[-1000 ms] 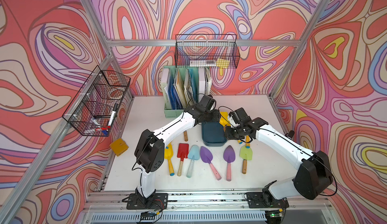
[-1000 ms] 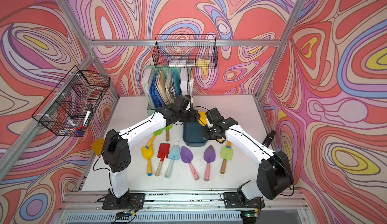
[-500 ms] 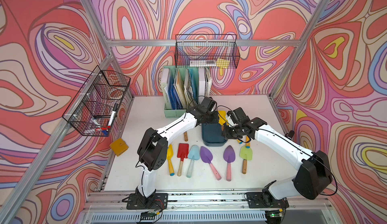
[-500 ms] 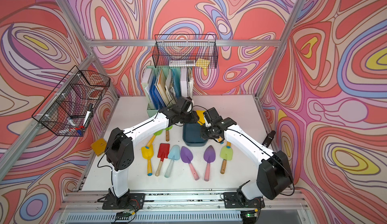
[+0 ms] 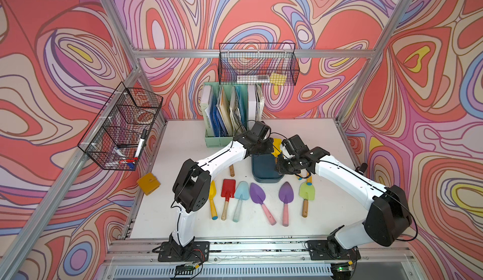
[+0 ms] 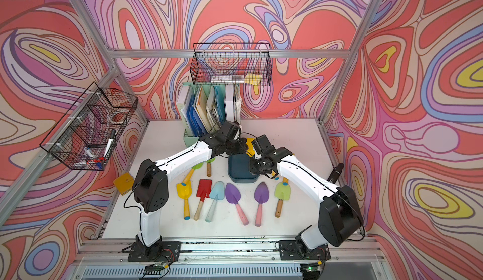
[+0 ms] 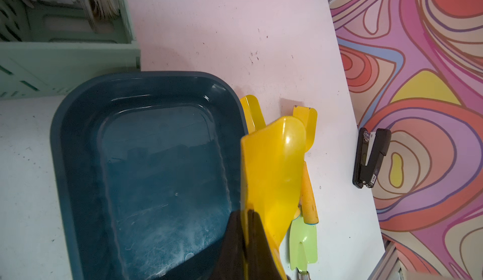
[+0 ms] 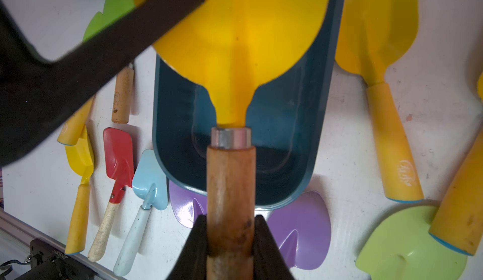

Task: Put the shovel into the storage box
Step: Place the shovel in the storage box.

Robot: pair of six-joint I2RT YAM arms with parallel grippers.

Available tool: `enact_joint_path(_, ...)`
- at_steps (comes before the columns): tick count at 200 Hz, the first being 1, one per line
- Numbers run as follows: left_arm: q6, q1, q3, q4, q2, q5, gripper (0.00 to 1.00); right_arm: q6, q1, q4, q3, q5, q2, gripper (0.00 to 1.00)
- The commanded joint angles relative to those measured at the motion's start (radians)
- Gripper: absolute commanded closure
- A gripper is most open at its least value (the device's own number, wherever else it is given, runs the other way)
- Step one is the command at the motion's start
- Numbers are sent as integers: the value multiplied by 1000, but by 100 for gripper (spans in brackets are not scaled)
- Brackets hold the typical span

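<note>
My right gripper [image 8: 230, 229] was clamped on the brown handle of the yellow-bladed, wooden-handled shovel [image 8: 243, 30], while my left gripper [image 7: 246, 235] pinched one edge of its blade. I judged the double hold was meant to steady the tilted blade and line it up lengthwise with the shallow dark teal plastic storage box [image 5: 264, 170], just right of centre in both top views. The shovel hung over the box's empty interior, not yet lying inside. A loose yellow-handled trowel [image 8: 392, 140] beside the box carried a white script logo. I could not read it, nor the small label on the black stapler [image 7: 369, 158].
</note>
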Motion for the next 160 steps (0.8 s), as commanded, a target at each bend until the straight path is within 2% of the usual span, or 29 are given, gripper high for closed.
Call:
enact_joint_path(1, 25, -5, -7, -10, 27, 11, 100, -13, 13, 43, 31, -9, 0, 100)
enact_joint_path(20, 24, -6, -10, -19, 28, 6, 100, -10, 13, 46, 32, -6, 2, 100)
enact_joint_path(33, 22, -5, -12, -26, 27, -6, 100, -8, 13, 42, 35, 1, 0, 77)
enact_joint_path(46, 22, -5, -17, -33, 27, -18, 100, -10, 13, 35, 37, 8, -3, 59)
enact_joint_path(63, 24, -5, -18, -42, 27, -32, 100, -17, 13, 21, 38, 19, -14, 43)
enact_joint_path(79, 24, -5, -19, -51, 27, -52, 100, -24, 13, 3, 40, 30, -32, 34)
enact_joint_path(160, 52, 24, 8, -48, 76, -80, 100, -34, 13, -90, 8, 130, -159, 33)
